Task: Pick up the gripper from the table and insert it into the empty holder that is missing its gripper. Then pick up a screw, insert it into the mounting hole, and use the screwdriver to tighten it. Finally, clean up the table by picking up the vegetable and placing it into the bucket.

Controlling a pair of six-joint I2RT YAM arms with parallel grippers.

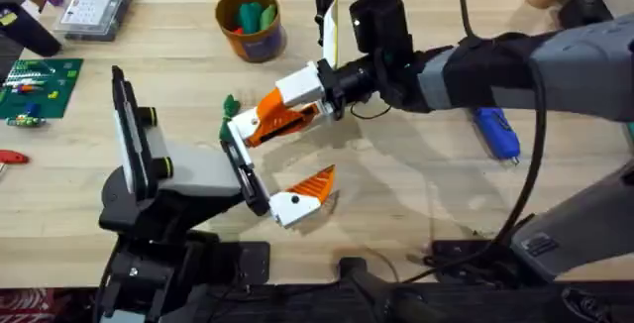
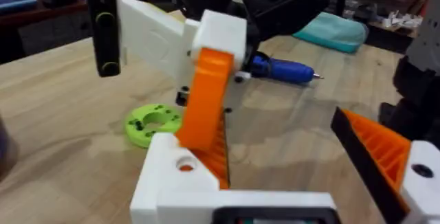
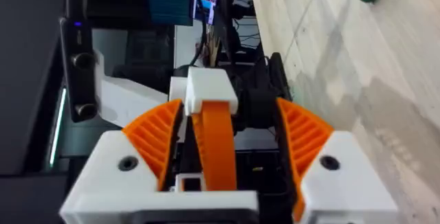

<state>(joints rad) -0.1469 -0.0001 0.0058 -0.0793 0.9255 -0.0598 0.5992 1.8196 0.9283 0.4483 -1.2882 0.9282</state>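
The right end effector (image 1: 297, 105) is opening beside the holder (image 1: 241, 169) near the middle of the tabletop (image 1: 416, 194). The left end effector (image 1: 263, 179) ends in that holder, carrying the twin orange-and-white finger (image 1: 305, 192); the holder is wide open. The vegetable (image 1: 231, 104) lies just beyond the holder, the bucket (image 1: 252, 24) farther behind it, and the screwdriver (image 1: 495, 131) well off to the holder's right.

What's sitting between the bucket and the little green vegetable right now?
Nothing: in the overhead view, the stretch of tabletop between the bucket and the vegetable is bare wood.
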